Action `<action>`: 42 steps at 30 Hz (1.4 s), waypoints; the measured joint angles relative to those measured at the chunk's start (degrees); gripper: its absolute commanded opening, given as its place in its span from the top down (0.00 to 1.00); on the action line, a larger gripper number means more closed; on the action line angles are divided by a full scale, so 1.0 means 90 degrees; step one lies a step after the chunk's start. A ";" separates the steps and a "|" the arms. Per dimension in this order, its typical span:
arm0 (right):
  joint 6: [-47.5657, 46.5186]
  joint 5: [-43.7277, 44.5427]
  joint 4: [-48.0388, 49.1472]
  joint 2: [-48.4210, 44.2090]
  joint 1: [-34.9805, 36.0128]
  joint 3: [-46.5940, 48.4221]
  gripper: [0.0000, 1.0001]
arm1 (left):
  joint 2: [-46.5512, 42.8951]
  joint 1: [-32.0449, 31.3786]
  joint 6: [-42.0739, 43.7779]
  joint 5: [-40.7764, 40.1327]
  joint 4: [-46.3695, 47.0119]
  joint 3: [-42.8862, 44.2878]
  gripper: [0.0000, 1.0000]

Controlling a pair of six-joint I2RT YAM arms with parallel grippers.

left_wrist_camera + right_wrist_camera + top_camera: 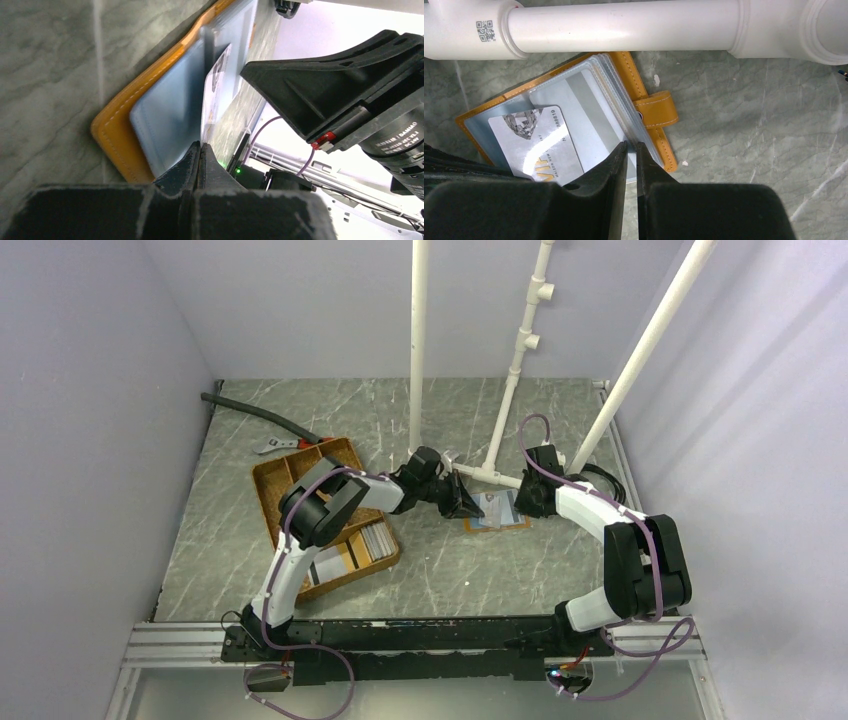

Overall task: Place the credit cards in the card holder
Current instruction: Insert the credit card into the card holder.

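Observation:
The orange-tan card holder lies open on the table between both grippers, with its clear sleeves up. My left gripper is shut on a thin silver credit card at its near edge, with the card tilted over the holder's sleeves. In the right wrist view that card lies over the left sleeve. My right gripper has its jaws all but shut, with a thin slit and nothing seen between them. Its tips rest on the stack of sleeves by the strap. More cards lie in the tray.
A brown woven divided tray stands at the left under the left arm. White pipes run just behind the holder and rise upward. A dark hose and a small tool lie at the back left.

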 measured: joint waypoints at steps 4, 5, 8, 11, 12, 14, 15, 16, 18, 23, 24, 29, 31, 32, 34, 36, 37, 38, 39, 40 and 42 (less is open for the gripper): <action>-0.0002 -0.0002 0.0002 0.0000 0.0000 0.0000 0.88 | -0.0058 0.0002 -0.0056 -0.0051 0.0075 -0.0277 1.00; -0.0002 -0.0002 0.0005 0.0000 0.0000 0.0000 0.88 | -0.0109 0.0005 -0.0090 -0.0044 0.0073 -0.0381 1.00; -0.0002 -0.0002 0.0007 0.0002 0.0000 0.0000 0.88 | -0.0240 0.0002 -0.0136 -0.0039 0.0068 -0.0544 1.00; -0.0005 -0.0022 0.0010 0.0002 -0.0007 0.0000 0.88 | -0.0289 0.0002 -0.0160 -0.0041 0.0092 -0.0629 1.00; -0.0007 -0.0024 0.0010 0.0002 -0.0007 0.0000 0.88 | -0.0289 0.0002 -0.0170 -0.0039 0.0107 -0.0653 1.00; -0.0010 -0.0032 0.0010 0.0002 -0.0007 0.0000 0.88 | -0.0289 0.0002 -0.0189 -0.0017 0.0131 -0.0685 1.00; -0.0012 -0.0036 0.0010 0.0002 -0.0007 0.0000 0.88 | -0.0289 0.0002 -0.0197 -0.0012 0.0131 -0.0685 1.00; -0.0015 -0.0039 0.0012 0.0002 -0.0007 0.0000 0.88 | -0.0289 0.0002 -0.0194 -0.0005 0.0131 -0.0685 1.00; -0.0015 -0.0041 0.0012 0.0002 -0.0007 0.0000 0.88 | -0.0289 0.0002 -0.0182 0.0002 0.0119 -0.0680 1.00; -0.0015 -0.0039 0.0012 0.0002 -0.0007 0.0000 0.88 | -0.0289 0.0002 -0.0163 0.0041 -0.0044 -0.0566 1.00; -0.0015 -0.0041 0.0012 0.0002 -0.0007 0.0000 0.88 | -0.0287 0.0002 -0.0160 0.0046 -0.0104 -0.0522 1.00; -0.0017 -0.0041 0.0012 0.0002 -0.0007 0.0000 0.88 | -0.0287 0.0002 -0.0155 0.0039 -0.0427 -0.0248 1.00; -0.0015 -0.0041 0.0012 0.0002 -0.0007 0.0000 0.88 | -0.0284 0.0002 -0.0134 0.0022 -0.0636 -0.0090 1.00; -0.0015 -0.0044 0.0012 0.0002 -0.0007 0.0000 0.88 | -0.0282 0.0002 -0.0121 0.0012 -0.0707 -0.0027 1.00; -0.0015 -0.0041 0.0015 0.0002 -0.0007 0.0000 0.88 | -0.0253 0.0002 -0.0104 -0.0002 -0.0833 0.0104 1.00; -0.0015 -0.0044 0.0015 0.0002 -0.0007 -0.0002 0.88 | -0.0187 0.0002 -0.0100 -0.0007 -0.0896 0.0216 1.00; -0.0015 -0.0044 0.0015 0.0002 -0.0007 -0.0002 0.88 | -0.0148 0.0002 -0.0102 -0.0012 -0.0908 0.0248 1.00; -0.0015 -0.0044 0.0015 0.0002 -0.0007 -0.0002 0.88 | -0.0100 0.0002 -0.0102 -0.0010 -0.0906 0.0262 1.00; -0.0015 -0.0044 0.0015 0.0002 -0.0007 -0.0002 0.88 | -0.0049 0.0002 -0.0104 -0.0007 -0.0903 0.0282 1.00; -0.0015 -0.0044 0.0015 0.0002 -0.0007 -0.0002 0.88 | 0.0005 0.0002 -0.0107 0.0000 -0.0896 0.0296 1.00; -0.0015 -0.0046 0.0015 0.0002 -0.0007 -0.0002 0.88 | 0.0058 0.0000 -0.0107 0.0000 -0.0804 0.0301 1.00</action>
